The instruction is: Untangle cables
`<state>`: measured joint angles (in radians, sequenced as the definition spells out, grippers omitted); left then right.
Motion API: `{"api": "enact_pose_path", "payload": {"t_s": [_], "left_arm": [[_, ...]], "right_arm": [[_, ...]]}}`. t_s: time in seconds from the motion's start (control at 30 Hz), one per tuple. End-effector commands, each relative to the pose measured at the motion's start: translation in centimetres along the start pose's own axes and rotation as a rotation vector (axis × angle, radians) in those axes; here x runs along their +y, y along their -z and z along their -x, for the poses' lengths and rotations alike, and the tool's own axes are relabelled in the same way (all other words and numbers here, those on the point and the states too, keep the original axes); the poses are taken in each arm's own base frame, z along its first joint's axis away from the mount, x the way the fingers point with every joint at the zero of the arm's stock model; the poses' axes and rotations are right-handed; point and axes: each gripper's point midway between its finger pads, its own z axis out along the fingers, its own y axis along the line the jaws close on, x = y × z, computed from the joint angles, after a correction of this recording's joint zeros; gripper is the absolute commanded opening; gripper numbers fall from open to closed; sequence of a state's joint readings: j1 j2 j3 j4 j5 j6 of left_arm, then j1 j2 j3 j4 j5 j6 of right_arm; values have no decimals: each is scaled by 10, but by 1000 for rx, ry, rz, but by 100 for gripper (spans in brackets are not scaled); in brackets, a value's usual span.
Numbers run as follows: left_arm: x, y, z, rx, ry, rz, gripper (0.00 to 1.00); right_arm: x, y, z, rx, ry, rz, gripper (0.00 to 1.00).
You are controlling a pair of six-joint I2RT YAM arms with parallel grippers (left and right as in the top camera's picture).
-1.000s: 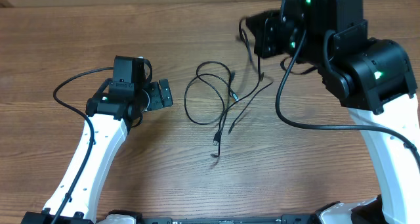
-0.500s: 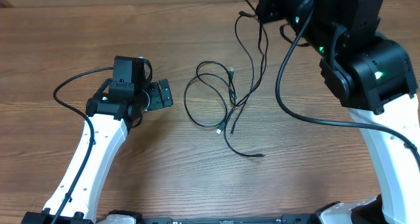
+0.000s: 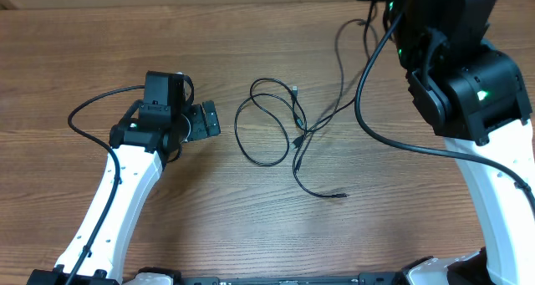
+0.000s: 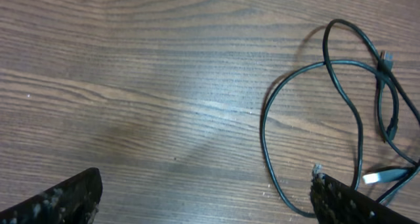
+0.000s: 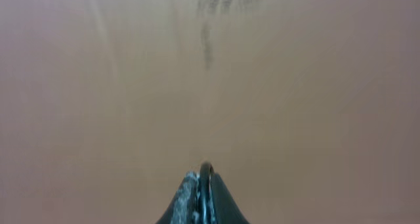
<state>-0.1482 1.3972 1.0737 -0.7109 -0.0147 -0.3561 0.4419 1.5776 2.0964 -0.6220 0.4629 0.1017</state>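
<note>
Thin black cables [image 3: 266,161] lie mid-table as a loop, with a silver-tipped plug [image 3: 294,90] at the loop's top right. One strand [image 3: 341,63] rises from the crossing to the top edge, and its free end [image 3: 341,197] rests on the wood. My right gripper [image 5: 203,178] is raised high and shut on that cable [image 5: 207,166], which arches over its fingertips. In the overhead view its arm [image 3: 468,76] is at the top right. My left gripper [image 3: 205,119] stands open just left of the loop, holding nothing. In the left wrist view the cables [image 4: 359,129] lie by the right finger [image 4: 354,204].
Brown wooden table [image 3: 100,34] all round. The thick black wire [image 3: 376,147] of the right arm hangs right of the cables. The left arm [image 3: 117,193] reaches in from the lower left.
My right gripper has risen and gone back and to the right with the cable. The lifted strand has stretched, and its free end has slid right. The loop and left arm stay put.
</note>
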Motion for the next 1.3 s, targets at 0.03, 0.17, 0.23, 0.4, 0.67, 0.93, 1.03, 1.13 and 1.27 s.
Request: {"api": "enact_pose_path", "payload": {"t_s": [0.03,0.17,0.23,0.4,0.67,0.93,1.03,1.13,1.27], "left_arm": [[-1,0,3,-3,-16,-7,100],[-1,0,3,-3,-16,-7,100],[-1,0,3,-3,-16,-7,100],[-1,0,3,-3,-16,-7,100],[-1,0,3,-3,-16,-7,100],[-1,0,3,-3,-16,-7,100],[-1,0,3,-3,-16,-7,100],[-1,0,3,-3,-16,-7,100],[-1,0,3,-3,-16,-7,100]], "right_arm": [[-31,44,87,-276,16,-124,4],[-39,75,132,-443,-19,-128,4],[-44,84,142,-477,-29,-143,4],[-51,83,134,-436,15,-189,4],[-76,82,124,-381,114,-374,4],[-164,80,99,-249,161,-717,4],[-196,79,90,-215,143,-800,4],[-227,80,82,-180,143,-886,4],[-268,82,72,-120,173,-994,4]]}}
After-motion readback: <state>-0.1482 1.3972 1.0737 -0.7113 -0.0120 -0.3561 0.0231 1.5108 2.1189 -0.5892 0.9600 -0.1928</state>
